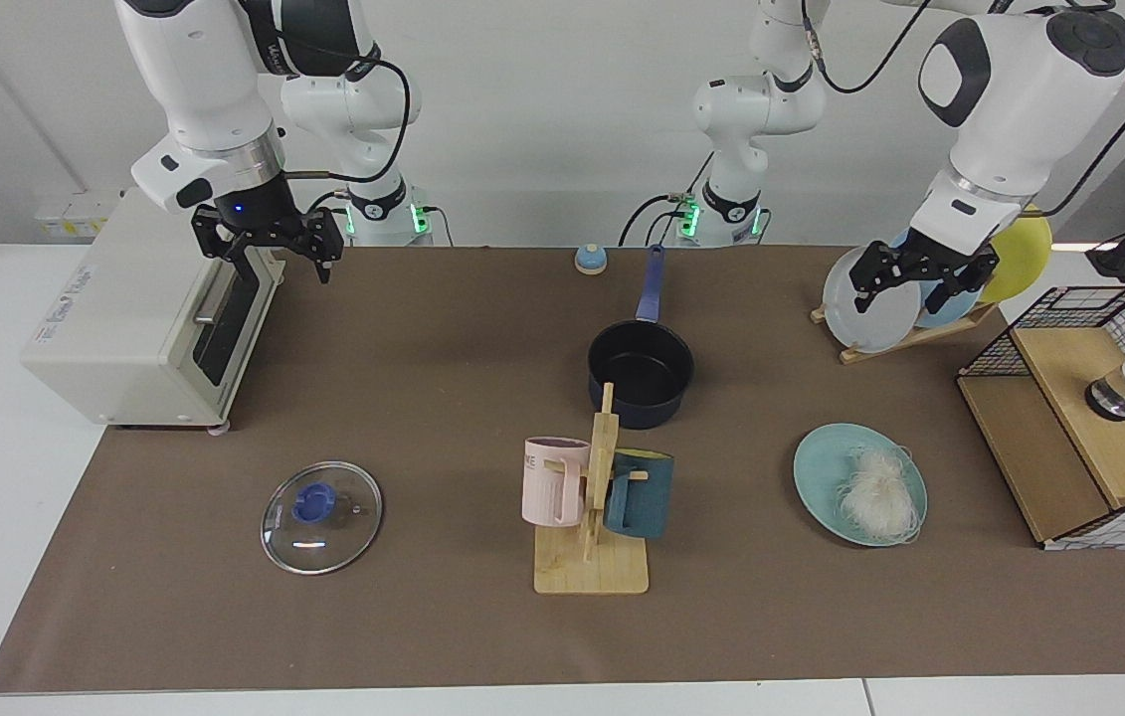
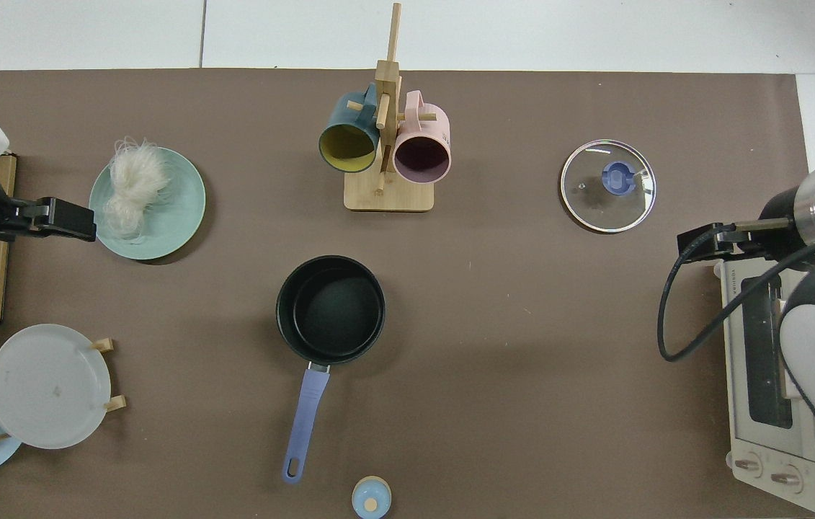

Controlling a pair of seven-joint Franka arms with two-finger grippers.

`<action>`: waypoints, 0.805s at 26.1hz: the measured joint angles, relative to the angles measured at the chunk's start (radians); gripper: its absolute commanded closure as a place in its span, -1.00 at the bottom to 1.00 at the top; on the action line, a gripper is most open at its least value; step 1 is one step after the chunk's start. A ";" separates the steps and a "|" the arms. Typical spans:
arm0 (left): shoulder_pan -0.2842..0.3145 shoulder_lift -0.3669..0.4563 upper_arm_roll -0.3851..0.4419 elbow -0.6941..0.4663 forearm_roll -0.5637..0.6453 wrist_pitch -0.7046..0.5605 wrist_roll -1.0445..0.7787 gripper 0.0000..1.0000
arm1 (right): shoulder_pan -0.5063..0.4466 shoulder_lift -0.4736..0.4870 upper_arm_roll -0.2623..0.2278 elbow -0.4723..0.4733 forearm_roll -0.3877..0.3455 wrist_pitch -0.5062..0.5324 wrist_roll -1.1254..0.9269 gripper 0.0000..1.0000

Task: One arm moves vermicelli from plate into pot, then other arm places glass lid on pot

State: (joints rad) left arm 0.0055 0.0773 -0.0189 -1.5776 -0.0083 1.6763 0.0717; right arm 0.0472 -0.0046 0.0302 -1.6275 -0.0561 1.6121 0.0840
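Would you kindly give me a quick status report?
Left pincer open, above table by vermicelli plate. Right pincer open, by toaster oven. Vermicelli on plate; pot empty.

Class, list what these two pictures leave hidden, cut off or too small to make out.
- Small dark navy saucepan: in the facing view the wooden mug stand covers its near wall.
- Black-fingered left gripper: the top view shows it edge-on, so the gap between its fingers cannot be seen.
- White toaster oven: the top view's edge and an arm cut it off.

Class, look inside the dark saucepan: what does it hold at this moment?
The pot shows only its bare black inside; the vermicelli lies on the plate. Nothing covers the opening, since the glass lid rests apart.
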 measured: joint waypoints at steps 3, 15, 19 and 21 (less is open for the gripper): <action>0.001 0.024 0.005 0.002 0.000 0.038 0.037 -1.00 | 0.000 0.000 0.000 0.000 0.000 0.000 -0.014 -1.00; 0.008 0.189 0.011 0.001 0.000 0.293 0.109 -1.00 | -0.006 0.073 -0.008 0.048 0.000 0.056 -0.022 -1.00; 0.012 0.229 0.011 -0.001 0.000 0.330 0.114 -1.00 | -0.006 0.168 -0.008 0.134 -0.001 0.060 -0.022 -0.99; 0.017 0.252 0.015 -0.005 0.000 0.366 0.116 -1.00 | -0.006 0.232 -0.008 0.195 -0.001 0.070 -0.022 -0.99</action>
State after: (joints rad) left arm 0.0225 0.3293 -0.0042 -1.5828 -0.0083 2.0425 0.1875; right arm 0.0409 0.2273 0.0221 -1.4324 -0.0571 1.6821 0.0618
